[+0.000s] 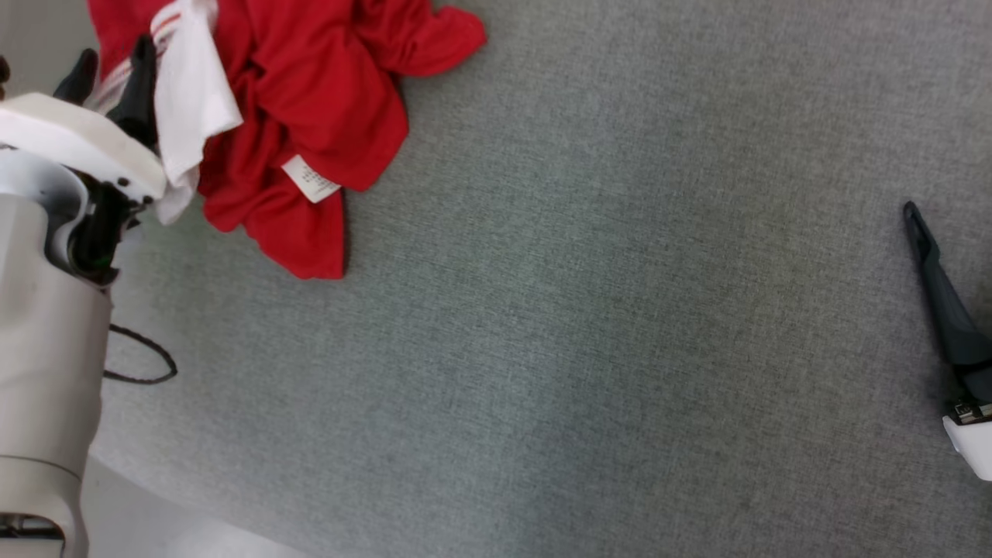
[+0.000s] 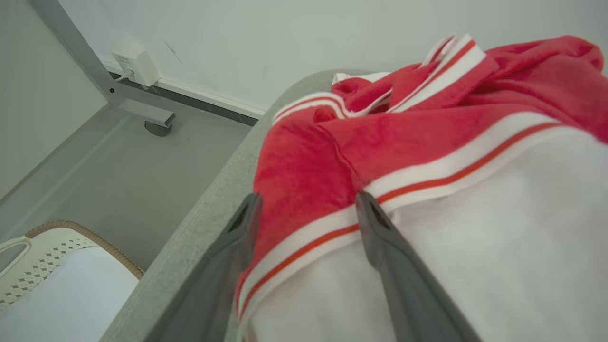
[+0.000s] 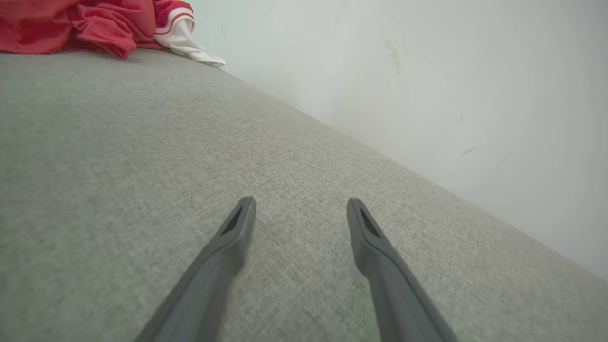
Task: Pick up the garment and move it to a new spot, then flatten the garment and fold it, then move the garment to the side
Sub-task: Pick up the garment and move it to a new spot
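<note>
The garment (image 1: 310, 101) is a crumpled red top with white panels and red-striped white trim, heaped at the far left of the grey surface; a white care label (image 1: 310, 178) faces up. My left gripper (image 1: 115, 54) is at the heap's left edge. In the left wrist view this gripper (image 2: 308, 203) is open, its fingers standing either side of a fold of the garment (image 2: 427, 142) where red cloth meets striped trim. My right gripper (image 3: 300, 206) is open over bare grey cloth far to the right, with the garment (image 3: 95, 23) distant. One of its dark fingers (image 1: 938, 287) shows at the right edge.
The grey fabric surface (image 1: 581, 310) stretches wide between the arms. Its rounded edge runs along the lower left, where a black cable loop (image 1: 147, 364) lies. Beyond that edge are the floor, a white perforated basket (image 2: 57, 266) and a metal leg (image 2: 142, 111). A pale wall (image 3: 427, 71) borders the surface.
</note>
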Robot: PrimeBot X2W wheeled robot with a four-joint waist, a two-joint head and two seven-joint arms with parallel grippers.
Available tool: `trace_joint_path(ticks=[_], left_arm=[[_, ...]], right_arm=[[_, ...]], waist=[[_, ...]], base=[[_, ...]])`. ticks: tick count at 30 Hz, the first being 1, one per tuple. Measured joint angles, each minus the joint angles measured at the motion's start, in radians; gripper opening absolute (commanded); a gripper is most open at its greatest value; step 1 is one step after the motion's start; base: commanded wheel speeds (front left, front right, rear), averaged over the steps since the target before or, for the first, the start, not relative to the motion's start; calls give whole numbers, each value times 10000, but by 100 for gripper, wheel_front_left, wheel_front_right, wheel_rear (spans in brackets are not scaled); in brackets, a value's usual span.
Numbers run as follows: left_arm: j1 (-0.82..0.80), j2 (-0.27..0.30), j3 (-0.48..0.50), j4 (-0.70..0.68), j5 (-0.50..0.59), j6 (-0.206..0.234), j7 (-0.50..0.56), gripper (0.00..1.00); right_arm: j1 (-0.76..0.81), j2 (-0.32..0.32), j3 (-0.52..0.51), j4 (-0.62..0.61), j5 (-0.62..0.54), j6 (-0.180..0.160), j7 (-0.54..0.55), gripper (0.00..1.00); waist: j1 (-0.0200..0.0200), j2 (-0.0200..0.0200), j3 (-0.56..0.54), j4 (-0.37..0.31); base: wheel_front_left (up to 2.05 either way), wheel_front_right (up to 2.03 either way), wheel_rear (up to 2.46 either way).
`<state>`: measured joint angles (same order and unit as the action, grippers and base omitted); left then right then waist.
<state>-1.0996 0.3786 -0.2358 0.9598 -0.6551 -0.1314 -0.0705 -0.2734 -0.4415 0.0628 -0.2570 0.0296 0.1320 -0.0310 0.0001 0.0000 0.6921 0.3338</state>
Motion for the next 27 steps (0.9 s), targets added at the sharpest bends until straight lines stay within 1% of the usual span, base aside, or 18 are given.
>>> trace_joint_path(ticks=[3,7,8,9,10,13,18,22,27], left_arm=[[-233,33,-441,-4,-600,0,165,100],[-322,286,-1168,-180,-1304,0,453,100],[-330,353,-1365,-228,-1471,0,550,74],[-340,431,-1586,-282,-1639,0,621,21],[-347,518,-1756,-324,-1789,0,644,0],[-337,717,-2299,-405,-2224,0,803,0],[-245,1078,-2844,-431,-2911,0,763,0],[-235,1582,-3158,-568,-3235,0,518,0],[-247,2263,-3448,-840,-3626,0,326,0]], right_arm=[[43,17,-50,-401,0,0,121,100],[52,111,-90,-533,0,0,127,100],[53,146,-111,-533,0,0,121,100],[56,180,-125,-525,0,0,107,100],[57,219,-130,-510,0,0,86,100],[52,311,-119,-364,2,0,-35,100],[31,504,-21,113,21,-10,-322,100],[60,759,117,742,79,-21,-702,100],[238,1252,520,1801,199,-21,-1358,100]], waist=[[-1,0,277,0],[-1,0,349,-85],[-1,0,344,-102],[-1,0,330,-117],[0,0,310,-135],[-1,0,204,-198],[0,0,-140,-327],[0,0,-587,-446],[0,1,-1392,-652]], base=[[0,0,0],[0,0,0],[0,0,0],[0,0,0],[0,0,0],[0,0,0],[0,0,0],[0,0,0],[0,0,0]])
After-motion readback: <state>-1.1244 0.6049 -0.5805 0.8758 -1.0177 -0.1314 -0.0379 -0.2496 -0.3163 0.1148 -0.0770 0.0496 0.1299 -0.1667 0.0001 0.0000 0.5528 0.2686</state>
